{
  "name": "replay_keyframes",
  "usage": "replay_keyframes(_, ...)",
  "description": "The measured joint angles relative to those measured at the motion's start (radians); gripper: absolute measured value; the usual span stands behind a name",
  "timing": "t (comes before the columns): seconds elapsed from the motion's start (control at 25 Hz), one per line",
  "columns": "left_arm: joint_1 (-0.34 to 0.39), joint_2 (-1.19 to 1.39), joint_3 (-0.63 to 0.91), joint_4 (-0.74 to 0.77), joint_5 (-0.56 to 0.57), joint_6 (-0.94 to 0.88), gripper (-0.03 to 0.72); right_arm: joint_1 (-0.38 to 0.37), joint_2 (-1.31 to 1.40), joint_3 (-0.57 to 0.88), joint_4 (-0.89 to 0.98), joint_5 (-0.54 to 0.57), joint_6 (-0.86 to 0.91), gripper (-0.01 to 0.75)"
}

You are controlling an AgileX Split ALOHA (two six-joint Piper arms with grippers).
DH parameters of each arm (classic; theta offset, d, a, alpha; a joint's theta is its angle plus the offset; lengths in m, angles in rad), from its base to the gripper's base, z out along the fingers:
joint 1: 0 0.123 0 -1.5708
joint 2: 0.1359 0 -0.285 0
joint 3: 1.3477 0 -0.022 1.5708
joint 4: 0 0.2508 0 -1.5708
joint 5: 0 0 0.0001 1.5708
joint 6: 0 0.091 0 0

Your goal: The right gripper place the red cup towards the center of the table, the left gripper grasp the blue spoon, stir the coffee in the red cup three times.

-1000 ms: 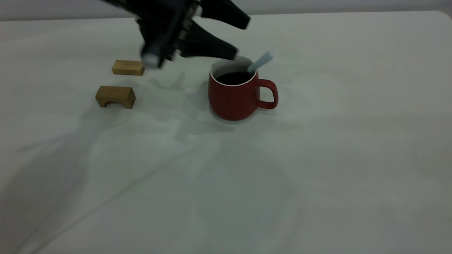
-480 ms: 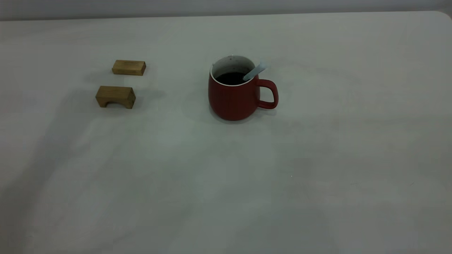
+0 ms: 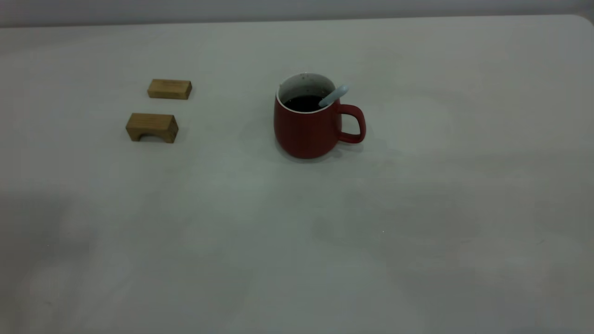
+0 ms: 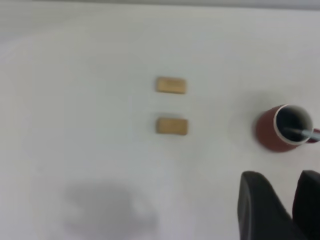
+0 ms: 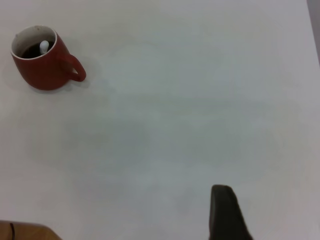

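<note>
The red cup (image 3: pixel 306 130) stands upright near the middle of the table (image 3: pixel 297 241), its handle pointing right. Dark coffee (image 3: pixel 304 103) fills it partway. The blue spoon (image 3: pixel 334 95) stands in the coffee, its pale handle leaning on the rim above the cup handle, held by nothing. Neither gripper appears in the exterior view. In the left wrist view my left gripper (image 4: pixel 287 182) hovers high and well back from the cup (image 4: pixel 272 132), open and empty. In the right wrist view only a black tip of my right gripper (image 5: pixel 225 212) shows, far from the cup (image 5: pixel 42 70).
Two wooden blocks lie left of the cup: a flat one (image 3: pixel 169 89) farther back and an arched one (image 3: pixel 151 127) nearer. The table's rounded corner (image 3: pixel 582 21) is at the far right. A brown edge (image 5: pixel 20 231) shows in the right wrist view.
My left gripper, open over the cup's left rim a second ago, has withdrawn out of the exterior view. The spoon handle has sunk lower against the rim.
</note>
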Motion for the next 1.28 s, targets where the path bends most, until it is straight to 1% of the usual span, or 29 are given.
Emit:
replay_keyframes(0.08,0.000,-0.172,0.149,0.033,0.000,0.000,0.237,0.000,0.000,0.000,0.000,0.000,0.000,0.483)
replay_keyframes(0.28,0.006,-0.608,0.414,0.048,-0.002,0.024,0.237,0.000,0.000,0.000,0.000,0.000,0.000,0.483)
replay_keyframes(0.48,0.096,-0.898,0.686,0.050,-0.004,0.152,0.237,0.000,0.000,0.000,0.000,0.000,0.000,0.483)
replay_keyframes(0.6,0.138,-1.031,0.803,0.043,-0.005,0.192,0.237,0.000,0.000,0.000,-0.001,0.000,0.000,0.483)
replay_keyframes(0.72,0.147,-1.099,0.869,0.002,-0.005,0.201,0.237,0.000,0.000,0.000,-0.001,0.000,0.000,0.483)
replay_keyframes(0.84,0.150,-1.100,0.905,-0.053,-0.016,0.204,0.237,0.000,0.000,0.000,-0.001,0.000,0.000,0.483)
replay_keyframes(0.92,0.166,-1.100,0.930,-0.070,-0.030,0.207,0.237,0.000,0.000,0.000,-0.001,0.000,0.000,0.483)
replay_keyframes(1.08,0.203,-1.100,0.974,-0.074,-0.032,0.208,0.237,0.000,0.000,0.000,-0.001,0.000,0.000,0.483)
replay_keyframes(1.28,0.206,-1.100,0.974,-0.073,-0.032,0.227,0.237,0.000,0.000,0.000,-0.001,0.000,0.000,0.483)
